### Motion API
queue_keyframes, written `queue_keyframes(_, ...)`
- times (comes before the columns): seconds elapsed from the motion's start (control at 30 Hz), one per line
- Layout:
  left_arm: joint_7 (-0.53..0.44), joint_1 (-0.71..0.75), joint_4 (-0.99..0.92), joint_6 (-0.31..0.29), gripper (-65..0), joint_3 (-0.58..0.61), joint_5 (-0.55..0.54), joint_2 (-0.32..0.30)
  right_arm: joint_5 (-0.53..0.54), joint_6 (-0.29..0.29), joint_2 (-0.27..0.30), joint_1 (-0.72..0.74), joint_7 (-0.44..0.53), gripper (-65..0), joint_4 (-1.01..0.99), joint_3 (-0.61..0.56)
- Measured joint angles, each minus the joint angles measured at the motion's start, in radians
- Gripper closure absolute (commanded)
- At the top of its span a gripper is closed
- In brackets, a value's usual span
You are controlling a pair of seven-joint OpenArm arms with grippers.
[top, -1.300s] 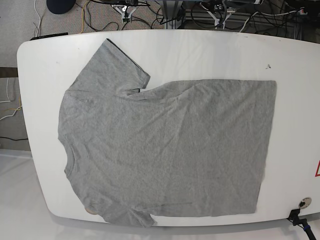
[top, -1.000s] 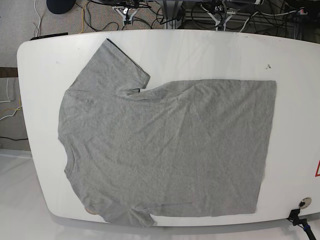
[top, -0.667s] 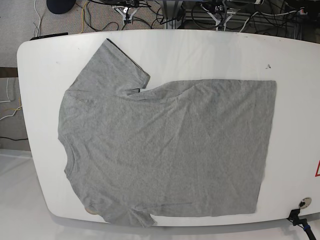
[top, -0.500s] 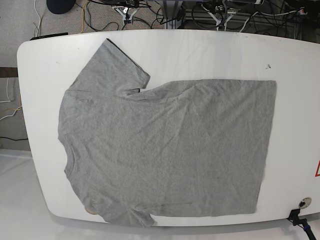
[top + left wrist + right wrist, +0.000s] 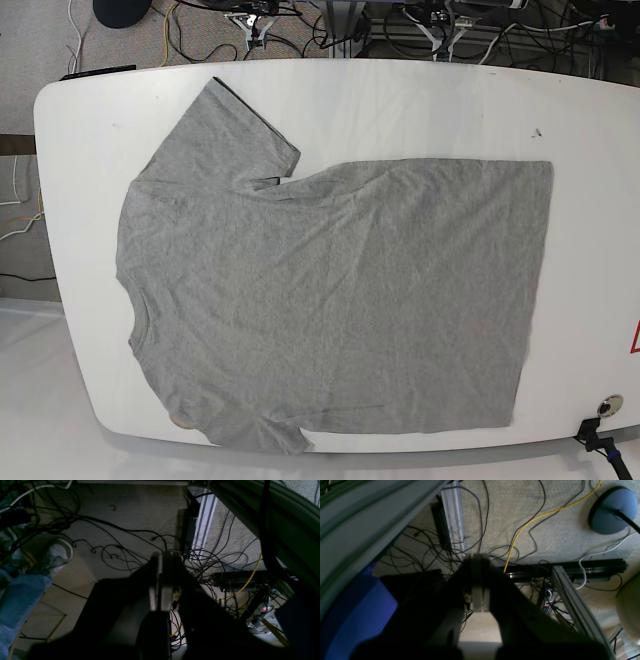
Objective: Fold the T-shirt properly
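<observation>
**A:** Where is the T-shirt?

**B:** Spread flat on the white tabletop, covering most of its middle. In the base view the neck end points left and the straight bottom hem runs down the right side. One sleeve angles up toward the top-left, the other lies at the bottom-left, right at the tabletop's near edge. The fabric is lightly wrinkled, and a small dark spot shows at the crease under the upper sleeve.

**A:** And the claws, are they anywhere near it?

**B:** Both show at the top of the base view, just beyond the table's far edge. No arm reaches over the tabletop, so the shirt lies alone, touched by nothing.

**A:** What do the wrist cameras give?

**B:** The left claw has its two fingers pressed flat together, nothing between them. Behind it is carpeted floor with a tangle of black cables, a yellow cable, and at the left edge a sneaker and a leg in blue jeans.

**A:** The right one?

**B:** The right claw is likewise closed on nothing, fingers meeting. Below it is the same carpet, another yellow cable, a metal frame rail and a round dark-blue base. No grey fabric appears in either wrist view, so both claws sit well apart from the shirt.
</observation>
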Motion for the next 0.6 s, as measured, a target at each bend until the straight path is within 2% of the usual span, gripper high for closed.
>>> queue_keyframes(0.6, -0.017, 0.003, 0.008, 0.011, 0.0, 0.006, 0.004, -0.012, 0.004, -0.003, 0.002, -0.005, 0.007, 0.0, 0.032, -0.009)
